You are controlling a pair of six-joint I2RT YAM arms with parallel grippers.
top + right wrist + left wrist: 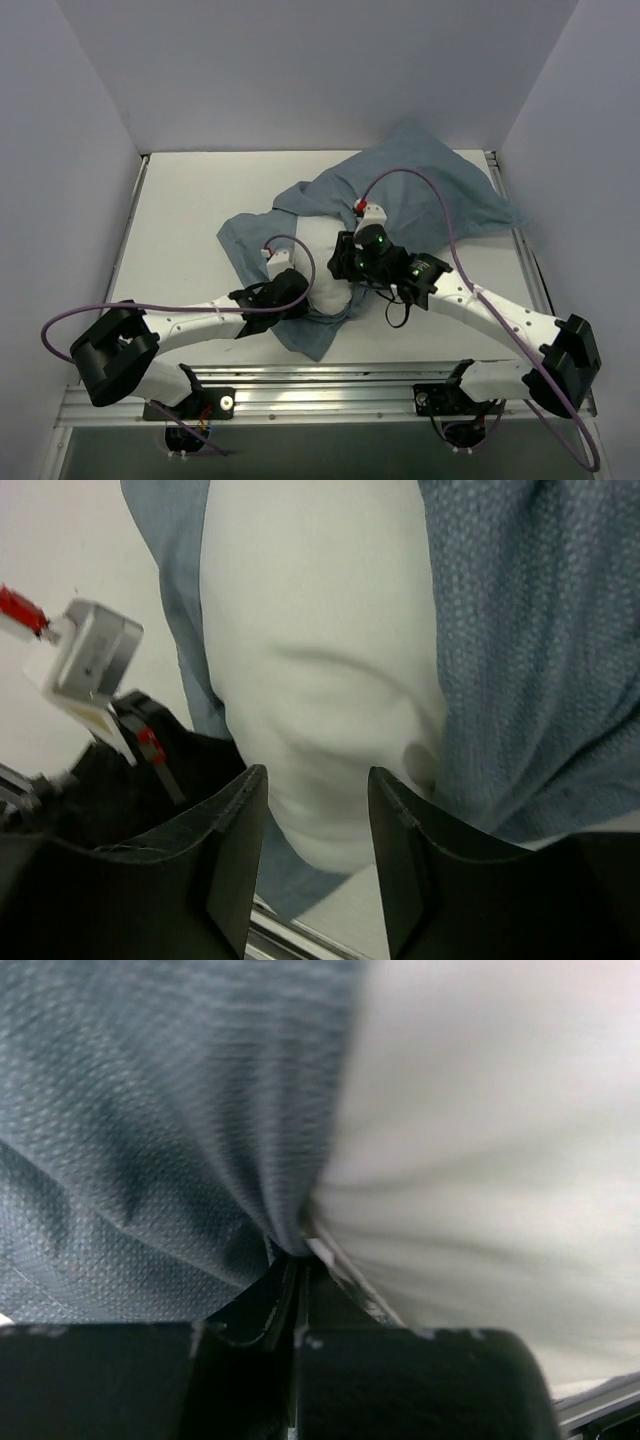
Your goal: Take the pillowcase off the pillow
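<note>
The blue-grey pillowcase lies crumpled from the far right of the table to the near middle. The white pillow shows bare in its middle, with cloth along both sides. My left gripper sits at the pillow's near left edge. In the left wrist view its jaws are shut on a fold of the pillowcase right beside the pillow. My right gripper hovers over the pillow. In the right wrist view it is open and empty, above the pillow's rounded end, with the pillowcase to the right.
White walls enclose the white table on the left, back and right. A metal rail runs along the near edge. Purple cables loop over both arms. The left arm's wrist camera is close to the right gripper.
</note>
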